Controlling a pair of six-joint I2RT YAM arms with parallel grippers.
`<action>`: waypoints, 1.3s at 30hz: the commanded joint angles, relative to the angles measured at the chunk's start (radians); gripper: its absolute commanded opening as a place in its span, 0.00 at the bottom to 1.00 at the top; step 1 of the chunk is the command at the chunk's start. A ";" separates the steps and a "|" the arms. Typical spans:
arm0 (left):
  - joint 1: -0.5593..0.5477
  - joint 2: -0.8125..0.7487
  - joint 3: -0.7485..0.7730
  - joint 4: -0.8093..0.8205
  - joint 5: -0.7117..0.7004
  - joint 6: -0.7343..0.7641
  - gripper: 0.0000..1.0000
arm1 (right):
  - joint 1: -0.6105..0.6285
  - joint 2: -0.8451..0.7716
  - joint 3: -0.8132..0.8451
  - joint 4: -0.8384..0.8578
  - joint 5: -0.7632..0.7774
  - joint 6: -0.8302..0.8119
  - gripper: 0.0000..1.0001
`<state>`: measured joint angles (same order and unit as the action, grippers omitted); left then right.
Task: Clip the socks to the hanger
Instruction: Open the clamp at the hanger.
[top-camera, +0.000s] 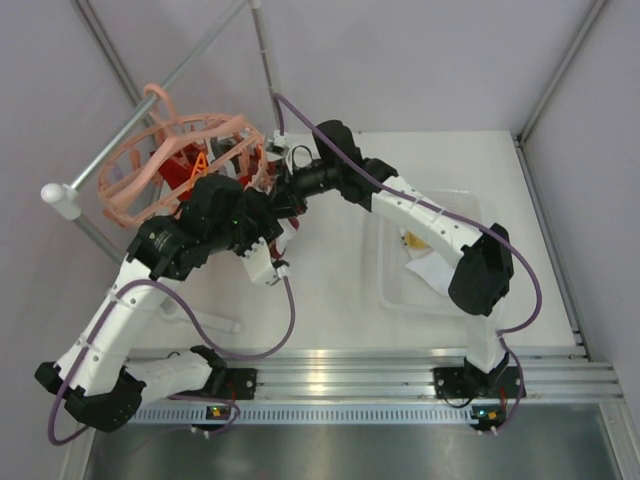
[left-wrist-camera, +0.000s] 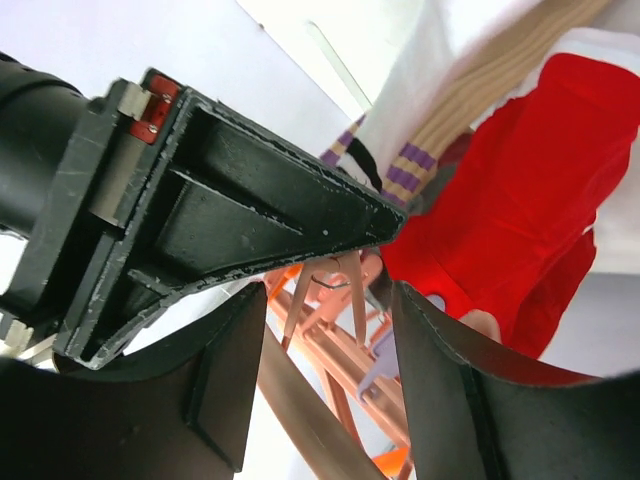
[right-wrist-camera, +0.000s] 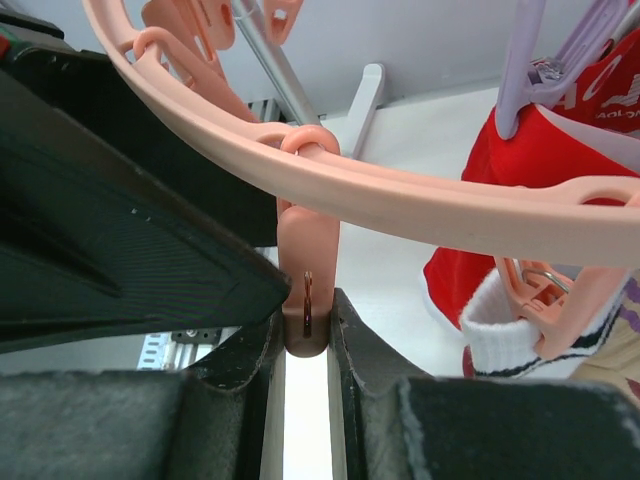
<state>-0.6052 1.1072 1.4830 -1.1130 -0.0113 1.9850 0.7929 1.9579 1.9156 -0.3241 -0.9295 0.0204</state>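
Observation:
The peach-pink hanger (top-camera: 140, 165) hangs at the back left, and both grippers are beneath its right side. My right gripper (right-wrist-camera: 307, 322) is shut on a peach clip (right-wrist-camera: 307, 250) that dangles from the hanger ring (right-wrist-camera: 400, 195). My left gripper (left-wrist-camera: 330, 310) is open, its fingers (left-wrist-camera: 450, 370) standing on either side of another peach clip (left-wrist-camera: 335, 285) and a spoke without touching them. A red sock (left-wrist-camera: 510, 200) and a beige sock with purple stripes (left-wrist-camera: 440, 130) hang just beyond. In the right wrist view, a lilac clip (right-wrist-camera: 520, 60) holds a red sock (right-wrist-camera: 540, 150), and a white sock with black stripes (right-wrist-camera: 500, 335) hangs from a clip.
A clear tray (top-camera: 385, 290) on the right of the table holds a white sock (top-camera: 432, 268) and a yellow one (top-camera: 412, 240). The grey metal rail (top-camera: 150, 110) carrying the hanger runs diagonally at the left. The right gripper's black body (left-wrist-camera: 220, 210) sits close above my left fingers.

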 joint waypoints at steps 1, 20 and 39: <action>-0.004 0.000 0.036 0.051 -0.104 0.201 0.58 | -0.009 -0.036 -0.016 0.077 -0.035 0.010 0.00; -0.004 -0.007 -0.053 0.200 -0.128 0.163 0.55 | 0.005 -0.077 -0.049 0.108 -0.069 -0.063 0.00; -0.004 -0.044 -0.113 0.255 -0.116 0.098 0.00 | -0.029 -0.116 -0.096 0.109 -0.052 -0.102 0.53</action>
<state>-0.6086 1.0836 1.3796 -0.9348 -0.1429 1.9957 0.7849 1.9171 1.8233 -0.2375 -0.9546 -0.0597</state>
